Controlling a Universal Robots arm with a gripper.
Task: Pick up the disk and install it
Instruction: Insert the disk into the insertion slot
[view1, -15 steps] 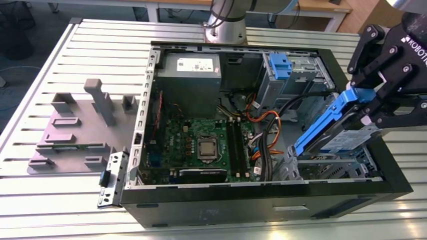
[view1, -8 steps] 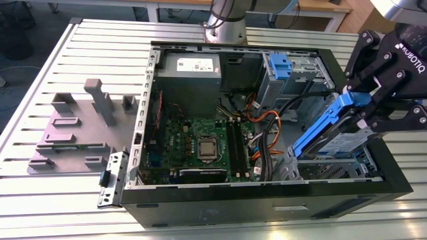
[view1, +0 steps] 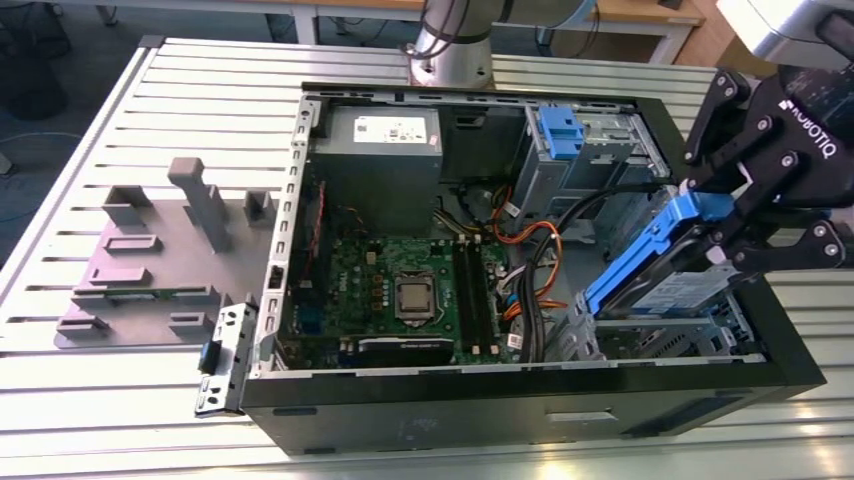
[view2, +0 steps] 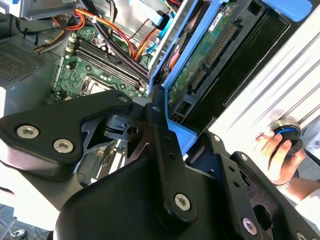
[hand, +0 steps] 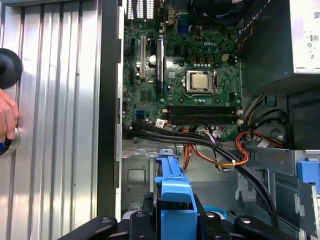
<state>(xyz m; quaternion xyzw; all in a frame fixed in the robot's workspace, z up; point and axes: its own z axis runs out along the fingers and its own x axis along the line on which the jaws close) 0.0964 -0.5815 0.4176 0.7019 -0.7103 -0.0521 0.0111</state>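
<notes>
Gripper: the gripper (view1: 727, 235) sits at the right edge of the exterior frame, jaws drawn in around the blue carrier end of the disk (view1: 667, 270) and holding it.
Disk position: tilted, upper end in the jaws, lower end dipping toward the drive bay (view1: 667, 335) at the case's lower-right corner; not yet seated flat.
Underside: in the second wrist view the disk (view2: 200, 65) shows its green circuit board and connectors at upper centre.
Handling: I judge it rigid, fairly dense, and shock-sensitive; the bare board is best left untouched.
Where to hold: the blue carrier (hand: 175, 192), bottom centre of the first wrist view, looks the safest place, though plastic may flex.
Count: one disk, one gripper, one open computer case (view1: 534, 400), one motherboard (view1: 400, 285).
Bystander: a hand (view2: 272, 155) rests on a knob at the right of the second wrist view.
</notes>
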